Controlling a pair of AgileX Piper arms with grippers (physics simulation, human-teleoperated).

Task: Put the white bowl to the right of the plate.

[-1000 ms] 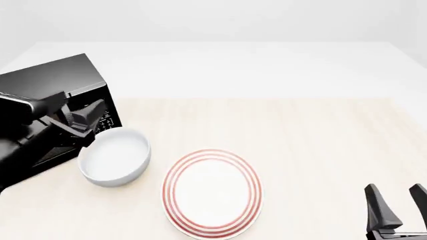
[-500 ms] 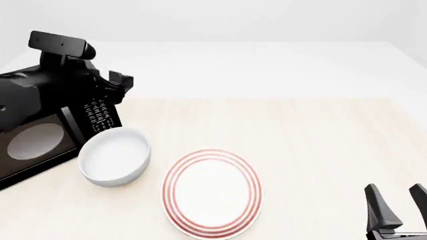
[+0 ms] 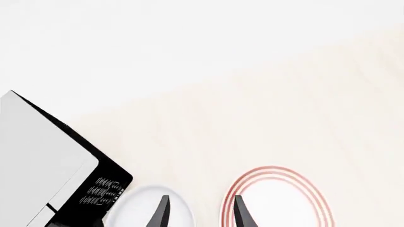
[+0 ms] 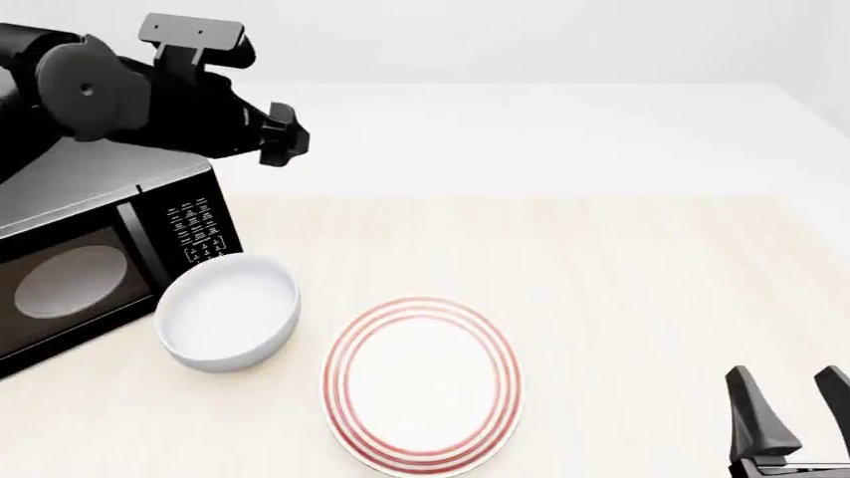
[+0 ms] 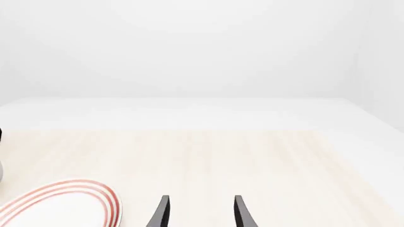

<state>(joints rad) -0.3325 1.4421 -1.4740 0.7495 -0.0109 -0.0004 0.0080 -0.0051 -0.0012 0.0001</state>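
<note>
The white bowl [image 4: 226, 311] sits upright on the table, left of the red-ringed plate [image 4: 422, 383] and just in front of the microwave. My left gripper [image 4: 281, 141] is open and empty, raised high above the microwave and well above the bowl. In the left wrist view its fingertips [image 3: 200, 215] frame the gap between the bowl [image 3: 136, 210] and the plate [image 3: 275, 198] far below. My right gripper [image 4: 790, 418] is open and empty, low at the front right, right of the plate. In the right wrist view [image 5: 200, 215] the plate [image 5: 57, 205] lies to one side.
A black microwave [image 4: 94, 259] stands at the left edge, close behind the bowl; it also shows in the left wrist view [image 3: 44, 161]. Pale wooden tabletop [image 4: 638, 299] stretches between the plate and the right gripper.
My left arm has risen from beside the bowl's left rim to high above the microwave and swung right. The bowl, plate and right gripper have not moved.
</note>
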